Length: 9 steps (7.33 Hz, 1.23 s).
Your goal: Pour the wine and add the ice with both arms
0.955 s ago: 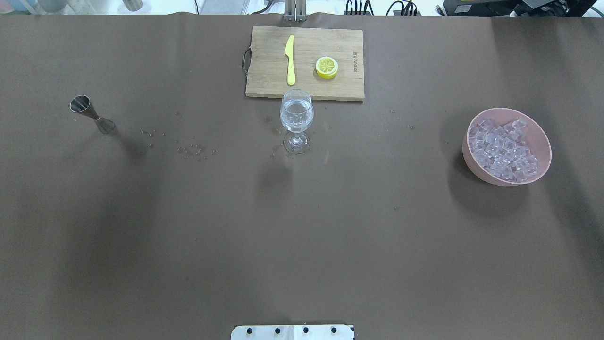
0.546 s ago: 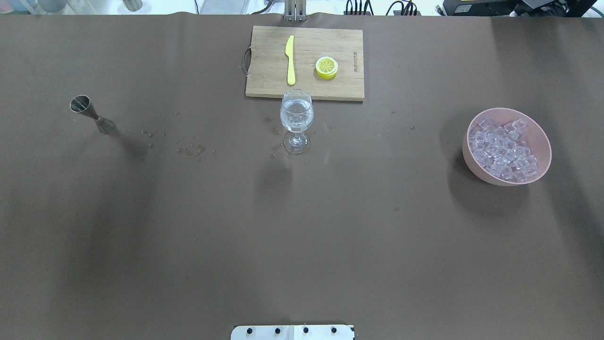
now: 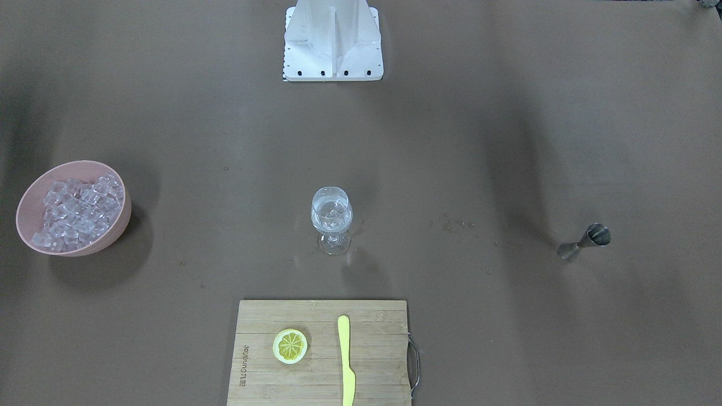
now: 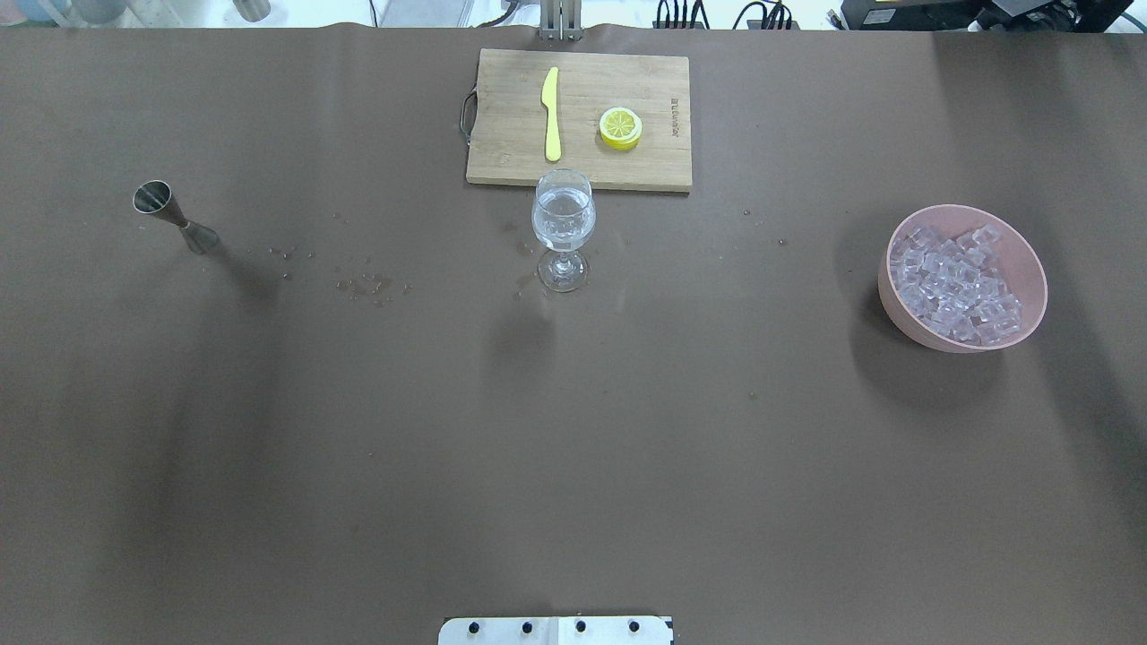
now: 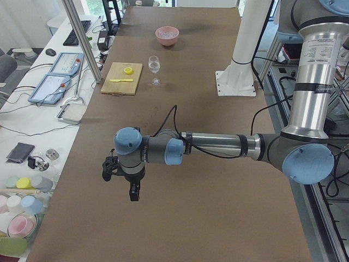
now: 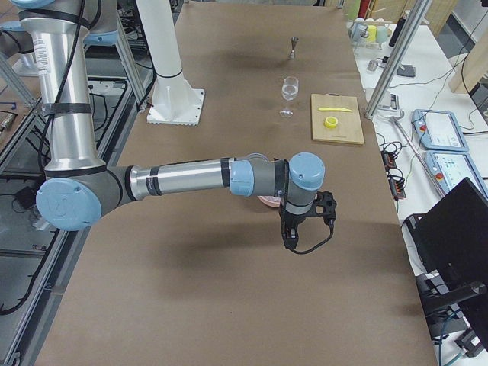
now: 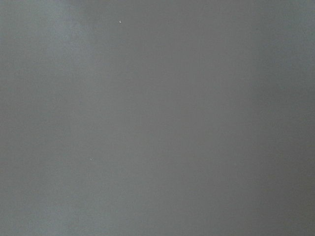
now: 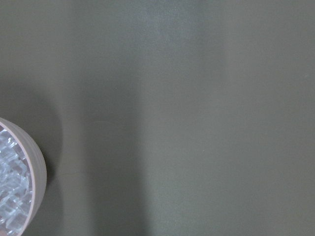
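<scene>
A stemmed wine glass [image 4: 563,219] stands mid-table and holds clear liquid, the wine [image 3: 331,217], with what look like cubes in it. The ice [image 4: 957,285] is heaped in a pink bowl [image 4: 1030,260] at the right, whose edge shows in the right wrist view [image 8: 39,172]. A steel jigger [image 4: 175,217] stands at the left. My left gripper [image 5: 133,195] hangs over bare table, far from the glass. My right gripper [image 6: 291,240] hangs near the bowl. Both show only in the side views, so I cannot tell if they are open or shut.
A wooden cutting board [image 4: 511,134] behind the glass carries a yellow knife [image 4: 551,112] and a lemon slice [image 4: 620,127]. Small droplets [image 4: 363,285] spot the brown cover between jigger and glass. The white pedestal base [image 3: 333,51] sits at the robot's side.
Nothing on the table has moved; only the faint arm shadows have drifted a little.
</scene>
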Tool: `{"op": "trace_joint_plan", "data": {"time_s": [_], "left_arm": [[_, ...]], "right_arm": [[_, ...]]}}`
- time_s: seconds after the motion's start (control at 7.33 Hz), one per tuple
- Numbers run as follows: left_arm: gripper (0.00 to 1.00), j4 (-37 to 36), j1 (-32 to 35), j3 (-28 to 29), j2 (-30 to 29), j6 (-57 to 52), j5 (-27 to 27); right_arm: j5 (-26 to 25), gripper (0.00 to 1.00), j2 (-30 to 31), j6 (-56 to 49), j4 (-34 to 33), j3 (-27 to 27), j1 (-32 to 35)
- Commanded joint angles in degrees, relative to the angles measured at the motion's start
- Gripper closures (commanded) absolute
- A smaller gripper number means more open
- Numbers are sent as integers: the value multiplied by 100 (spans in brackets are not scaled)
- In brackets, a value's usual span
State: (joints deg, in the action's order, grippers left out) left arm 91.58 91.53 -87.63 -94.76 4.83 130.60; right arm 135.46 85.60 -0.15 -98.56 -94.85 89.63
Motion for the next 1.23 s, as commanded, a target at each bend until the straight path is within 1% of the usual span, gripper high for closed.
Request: {"op": "trace_joint_plan", "data": {"time_s": [0.0,0.14,0.55,1.09], "left_arm": [[2,-9,5,-35,-16,0,9],[2,0,-3,-27,-16,0,9],[2,-9,5,-62,-16,0,27],[2,-18,5,-106,-16,0,18]], "right_arm": [[-54,0,10,-20,4,27,2],[-185,0,1,-20,4,28,2],[-266,0,-8,-20,4,19,19],[-266,0,-17,-20,4,1,19]]}}
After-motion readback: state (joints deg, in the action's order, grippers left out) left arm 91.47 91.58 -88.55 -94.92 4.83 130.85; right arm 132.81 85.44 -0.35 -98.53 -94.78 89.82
